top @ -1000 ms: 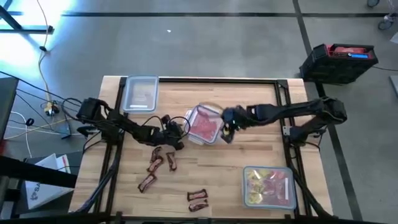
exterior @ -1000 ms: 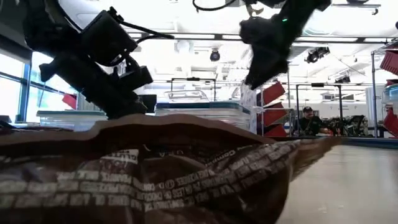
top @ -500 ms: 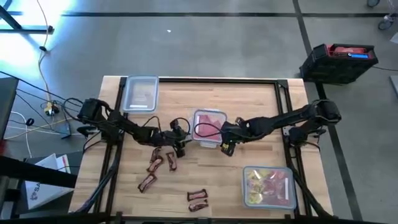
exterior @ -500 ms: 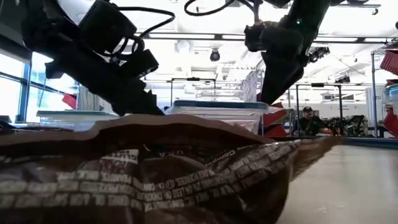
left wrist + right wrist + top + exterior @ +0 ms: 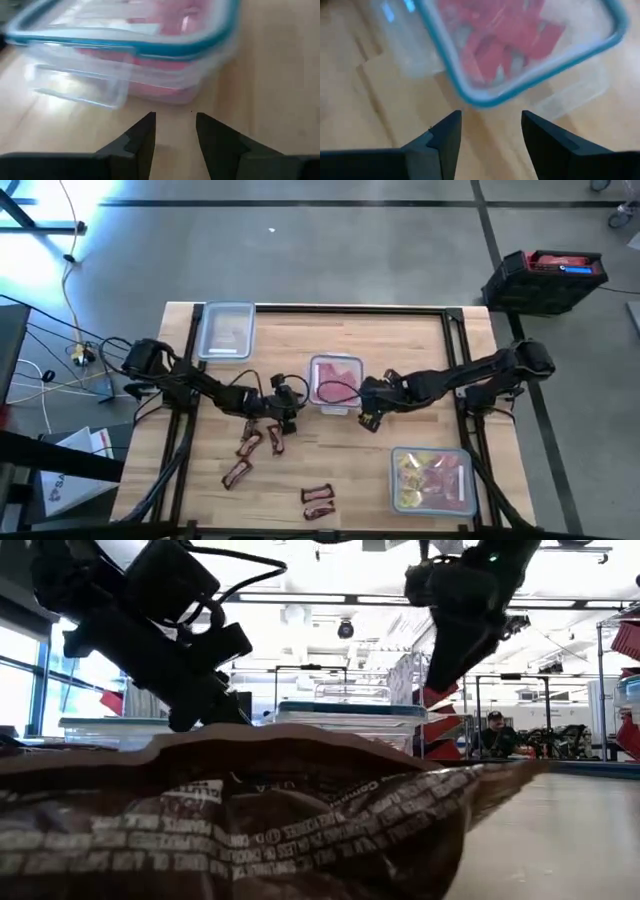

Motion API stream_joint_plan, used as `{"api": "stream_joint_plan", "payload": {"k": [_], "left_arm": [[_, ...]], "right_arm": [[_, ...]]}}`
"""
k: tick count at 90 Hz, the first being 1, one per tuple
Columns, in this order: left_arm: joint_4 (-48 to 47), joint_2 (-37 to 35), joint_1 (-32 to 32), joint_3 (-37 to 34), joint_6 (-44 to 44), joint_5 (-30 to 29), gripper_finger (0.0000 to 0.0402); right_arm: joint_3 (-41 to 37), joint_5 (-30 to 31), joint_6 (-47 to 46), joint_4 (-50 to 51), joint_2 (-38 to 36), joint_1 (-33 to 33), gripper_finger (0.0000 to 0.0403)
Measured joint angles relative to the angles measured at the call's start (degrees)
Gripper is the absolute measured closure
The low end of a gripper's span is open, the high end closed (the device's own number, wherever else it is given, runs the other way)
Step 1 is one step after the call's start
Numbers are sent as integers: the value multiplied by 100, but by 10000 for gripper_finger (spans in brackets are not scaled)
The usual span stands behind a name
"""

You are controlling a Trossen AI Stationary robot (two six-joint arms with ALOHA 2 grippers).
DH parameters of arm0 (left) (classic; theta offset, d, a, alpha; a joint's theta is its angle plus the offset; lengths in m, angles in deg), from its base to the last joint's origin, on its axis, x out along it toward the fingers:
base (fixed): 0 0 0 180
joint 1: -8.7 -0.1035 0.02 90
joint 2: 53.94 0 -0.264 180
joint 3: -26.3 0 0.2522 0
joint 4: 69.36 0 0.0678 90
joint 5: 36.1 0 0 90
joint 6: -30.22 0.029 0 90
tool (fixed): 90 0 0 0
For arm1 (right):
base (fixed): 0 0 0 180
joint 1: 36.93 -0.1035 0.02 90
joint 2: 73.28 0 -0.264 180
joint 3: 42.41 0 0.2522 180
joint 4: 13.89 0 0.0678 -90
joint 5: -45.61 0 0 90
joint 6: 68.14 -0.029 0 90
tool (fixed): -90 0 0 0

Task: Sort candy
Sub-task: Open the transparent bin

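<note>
The lidded container (image 5: 334, 383) with red candy (image 5: 336, 377) sits mid-tabletop (image 5: 400, 350) between both hands — left hand (image 5: 290, 408) and right hand (image 5: 371, 408) are released, empty. Brown bars (image 5: 250, 445) lie near the left hand.

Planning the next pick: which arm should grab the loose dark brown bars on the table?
Left, probably. Its tool is open, empty and sits right above the dark brown wrapped mini bars. The right tool, also open, is across the clear plastic container of red packets, farther away.
</note>
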Motion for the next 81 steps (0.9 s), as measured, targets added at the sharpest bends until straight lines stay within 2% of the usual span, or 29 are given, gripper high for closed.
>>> {"api": "stream_joint_plan", "payload": {"k": [27, 51, 81], "left_arm": [[35, 0, -368, 230, 30, 94, 275], [-134, 0, -366, 246, 462, -80, 275], [-473, -2, -364, 246, 142, 73, 275]], "right_arm": [[-98, 239, -684, -218, 581, -392, 226], [-98, 536, -375, -956, 643, -359, 226], [-96, 551, -426, -981, 643, -293, 226]]}}
